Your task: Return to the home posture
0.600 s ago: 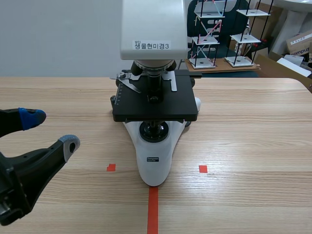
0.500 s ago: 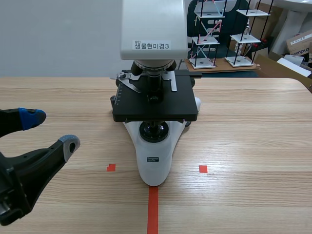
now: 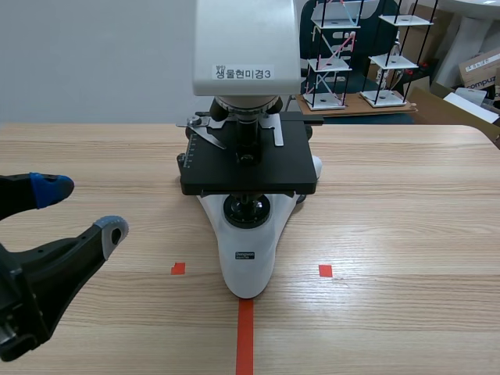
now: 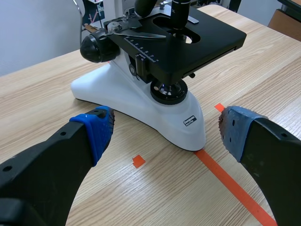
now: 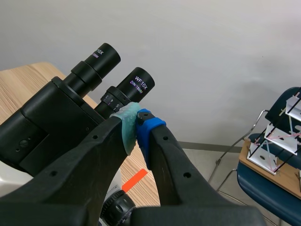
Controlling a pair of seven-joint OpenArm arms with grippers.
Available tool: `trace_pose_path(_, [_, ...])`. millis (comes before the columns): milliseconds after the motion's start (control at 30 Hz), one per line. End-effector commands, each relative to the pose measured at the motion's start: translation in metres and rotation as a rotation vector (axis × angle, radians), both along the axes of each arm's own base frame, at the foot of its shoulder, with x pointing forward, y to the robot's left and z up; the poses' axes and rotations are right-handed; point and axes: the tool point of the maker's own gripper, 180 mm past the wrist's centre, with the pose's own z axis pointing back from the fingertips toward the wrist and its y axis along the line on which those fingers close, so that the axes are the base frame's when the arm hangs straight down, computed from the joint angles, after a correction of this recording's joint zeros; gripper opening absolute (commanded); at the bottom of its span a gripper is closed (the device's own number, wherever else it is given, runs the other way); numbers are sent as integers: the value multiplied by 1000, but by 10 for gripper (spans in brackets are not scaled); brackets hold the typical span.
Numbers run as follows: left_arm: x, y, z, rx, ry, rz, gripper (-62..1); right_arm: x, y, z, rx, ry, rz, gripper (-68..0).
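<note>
We noted left gripper (image 3: 82,209) spread wide, empty, low over table (image 3: 406,234), microscope (image 3: 248,234) base ahead. Right gripper (image 5: 136,129) pressed together on nothing, just beside eyepieces (image 5: 138,84). Our judgement: careless withdrawal could clip eyepiece, jolt microscope.

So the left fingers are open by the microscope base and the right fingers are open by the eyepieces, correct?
No: the right fingers are shut, pads together, by the eyepieces, per the right wrist view. The left fingers are open by the microscope base.
</note>
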Motion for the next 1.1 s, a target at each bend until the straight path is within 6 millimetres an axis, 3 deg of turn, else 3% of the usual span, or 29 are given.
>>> trace_pose_path(0, [-1,-2,3,-16,-6,-1,-131,-3,-1,19,14,-50,5,-674])
trace_pose_path(333, [-1,-2,3,-16,-6,-1,-131,-10,-5,20,3,-86,28,-661])
trace_pose_path(733, [-1,-2,3,-16,-6,-1,-131,-50,-31,-2,-30,-138,-18,-404])
trace_pose_path(1067, [-1,-2,3,-16,-6,-1,-131,-109,-48,-35,44,-126,-26,-172])
